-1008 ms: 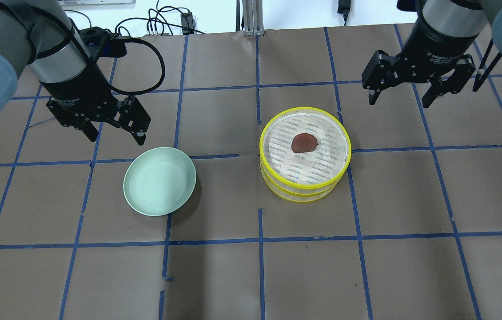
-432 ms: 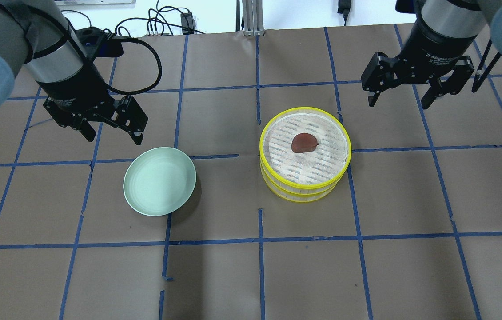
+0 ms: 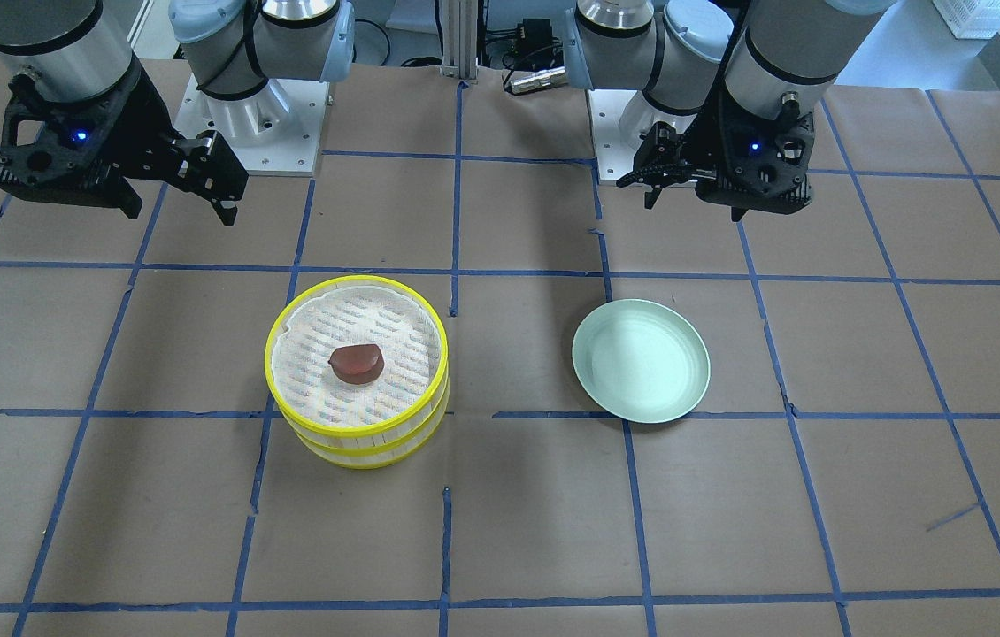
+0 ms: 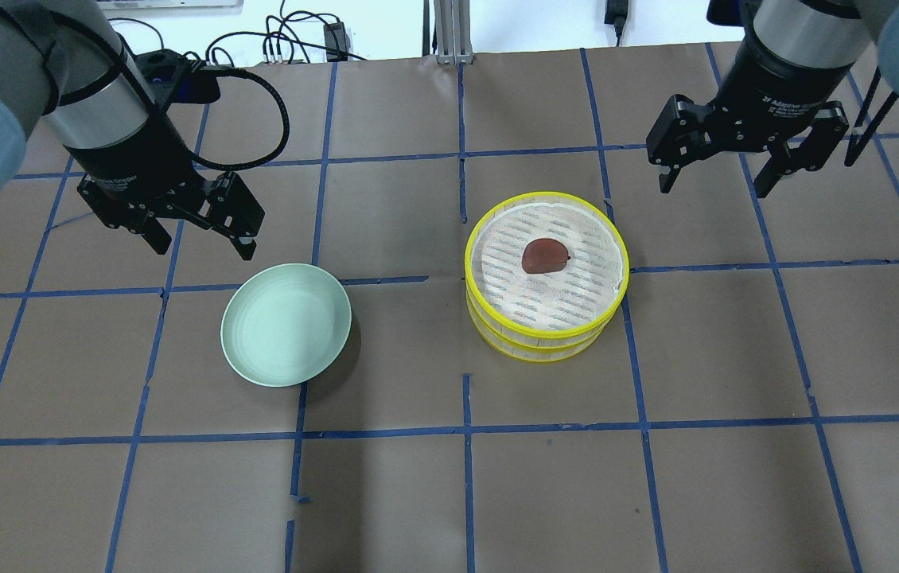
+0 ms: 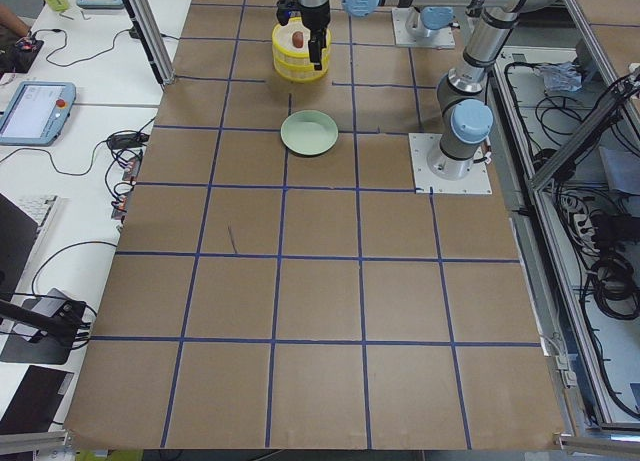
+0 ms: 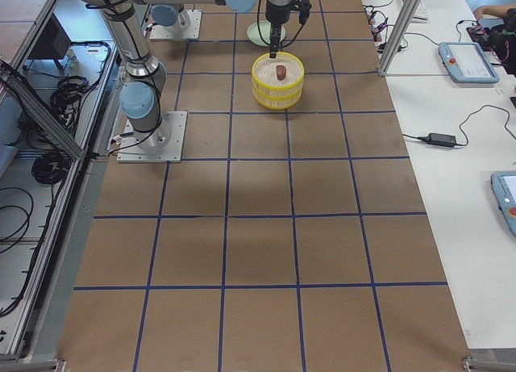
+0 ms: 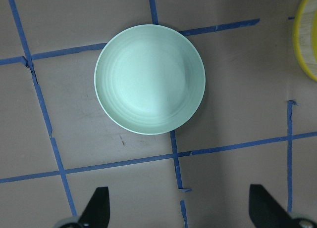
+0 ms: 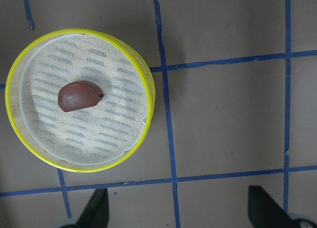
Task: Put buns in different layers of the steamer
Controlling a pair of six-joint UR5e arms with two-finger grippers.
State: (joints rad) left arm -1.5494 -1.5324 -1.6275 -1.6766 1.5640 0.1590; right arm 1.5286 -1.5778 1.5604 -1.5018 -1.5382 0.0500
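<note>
Seen from the front, the right fingers (image 3: 215, 181) are spread wide and hold nothing, hanging above the bench (image 3: 500, 531) behind the steamer (image 3: 358, 442). The left fingers (image 3: 657, 168) are parted too and pinch nothing, hanging behind the plate (image 3: 642, 372). A brown bun (image 3: 357, 363) lies near the middle of the top layer (image 3: 411, 310), on its white liner. The lower layer (image 3: 323, 449) sits straight under it (its inside is hidden).

From overhead, the left fingers (image 4: 247, 239) hang just beyond the plate (image 4: 286, 326), touching nothing; the right fingers (image 4: 666, 175) hang beyond and to the right of the steamer (image 4: 545, 346). The bun's (image 4: 545, 256) long axis runs across the bench, left to right, its dome facing up.

From the left end, the steamer (image 5: 292, 73) stands beyond the plate (image 5: 309, 134), partly behind an arm.

From the right end, the bun (image 6: 280, 71) shows as a dark spot in the top layer, with the plate (image 6: 260, 35) farther off.

On the left wrist camera, two finger tips (image 7: 99, 208) stand far apart at the bottom edge; the plate (image 7: 149, 79) lies ahead of them, and the steamer's yellow rim (image 7: 309, 35) cuts in at the right.

On the right wrist camera, the tips (image 8: 96, 210) are equally far apart, below the steamer (image 8: 148, 89). The bun (image 8: 79, 96) lies crosswise, its narrower end toward the view's right.
</note>
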